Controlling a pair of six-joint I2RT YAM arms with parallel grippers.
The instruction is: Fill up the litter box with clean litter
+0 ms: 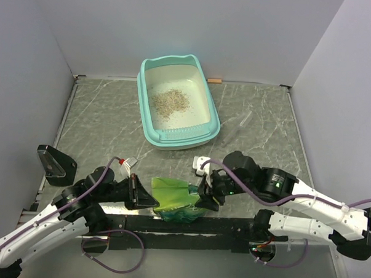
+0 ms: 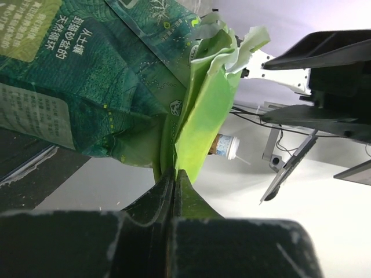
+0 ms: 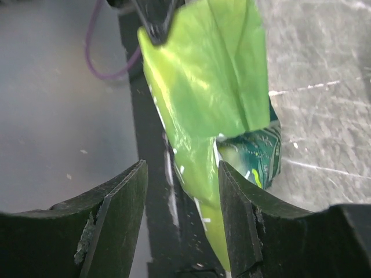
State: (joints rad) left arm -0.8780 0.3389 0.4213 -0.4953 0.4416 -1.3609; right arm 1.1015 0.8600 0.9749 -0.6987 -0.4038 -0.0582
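Risks scattering granules over the grey marbled counter (image 1: 100, 117), boxed by pale walls (image 1: 178, 28), short of the litter box (image 1: 182, 139) far back holding a thin patch of clean litter (image 1: 170, 101), if tipping the green bag (image 1: 174, 197) here, pinched in the clenched left end effector (image 2: 174, 176), right end effector (image 3: 182, 174) parted around its lip.

A large rectangular turquoise litter box (image 1: 176, 136) in the upper middle of the overhead view is smooth, faintly shiny plastic, with a matt whitish inside. The beige-grey litter granules (image 1: 170, 101) in it look coarse and rough. The grey tabletop (image 1: 100, 123) looks like polished marbled stone with pale veins. At lower centre, a glossy green printed bag (image 1: 174, 197) is crinkled plastic film, lime-green on its inner face. The left gripper (image 2: 174, 185) and right gripper (image 3: 182, 168) are matt black plastic, the right scuffed pale along one edge.
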